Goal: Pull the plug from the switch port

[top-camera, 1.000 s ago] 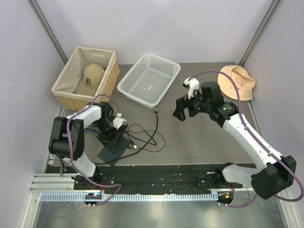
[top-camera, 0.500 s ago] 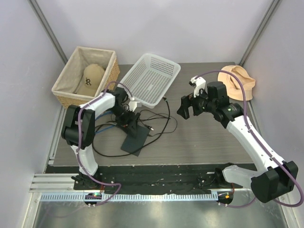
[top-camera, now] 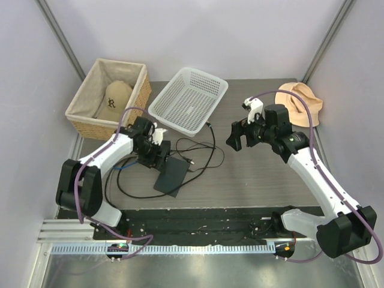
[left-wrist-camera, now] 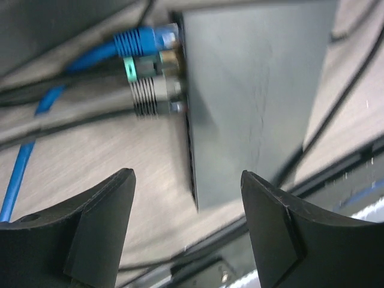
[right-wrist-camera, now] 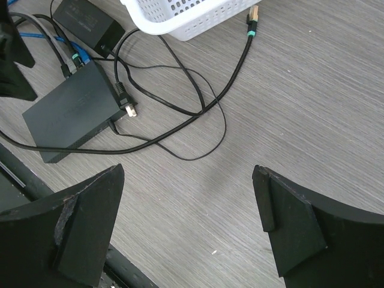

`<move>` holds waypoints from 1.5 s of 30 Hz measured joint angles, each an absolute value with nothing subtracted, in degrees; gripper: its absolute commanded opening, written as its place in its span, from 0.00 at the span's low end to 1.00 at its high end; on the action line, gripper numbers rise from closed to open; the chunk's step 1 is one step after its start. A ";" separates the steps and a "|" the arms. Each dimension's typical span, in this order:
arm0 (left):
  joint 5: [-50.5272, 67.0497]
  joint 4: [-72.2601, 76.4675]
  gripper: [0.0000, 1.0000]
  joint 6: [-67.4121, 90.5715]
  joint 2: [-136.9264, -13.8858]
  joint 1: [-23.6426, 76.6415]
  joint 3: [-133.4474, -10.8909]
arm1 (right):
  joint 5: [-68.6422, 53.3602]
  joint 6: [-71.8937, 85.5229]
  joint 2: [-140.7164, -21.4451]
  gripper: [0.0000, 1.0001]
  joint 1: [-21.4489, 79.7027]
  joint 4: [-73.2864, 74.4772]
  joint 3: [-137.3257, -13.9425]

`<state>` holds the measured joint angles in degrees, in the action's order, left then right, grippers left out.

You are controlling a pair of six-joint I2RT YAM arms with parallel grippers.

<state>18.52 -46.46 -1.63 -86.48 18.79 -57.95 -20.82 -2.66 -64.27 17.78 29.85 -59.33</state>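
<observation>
The switch is a flat matte-black box lying on the table; it also shows in the top view and in the right wrist view. Three plugs sit in the ports on its narrow edge: a blue plug, a green-banded plug and a ribbed grey plug. My left gripper is open and empty, hovering just off that edge, over the box's near corner. My right gripper is open and empty above bare table, right of the box.
A black adapter brick with cords lies beside the switch. Loose black cables loop across the table, one ending in a gold-and-green tip. A white plastic basket, a wicker basket holding a cap and a peach hat stand at the back.
The left arm swept right, dragging the switch and cables toward the middle, then drew back a little to the left off the box. The right gripper drifted slightly right.
</observation>
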 measured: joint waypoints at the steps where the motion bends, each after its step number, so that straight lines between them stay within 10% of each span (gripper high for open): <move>1: 17.93 -44.66 0.75 -0.23 -87.13 19.16 -57.41 | -20.86 -2.66 -64.60 0.97 17.78 29.89 -59.44; 14: 17.78 -36.32 0.72 10.26 -97.71 34.22 -59.44 | -20.45 -3.07 -65.54 0.97 16.75 30.70 -59.70; 26: 19.03 -39.55 0.75 15.11 -120.49 47.24 -93.23 | -17.89 -5.52 -64.73 0.97 15.97 31.64 -58.87; 45: 28.01 -51.66 0.78 -9.82 -97.60 36.58 -77.60 | -21.34 -38.00 -65.67 0.82 15.84 43.38 -48.95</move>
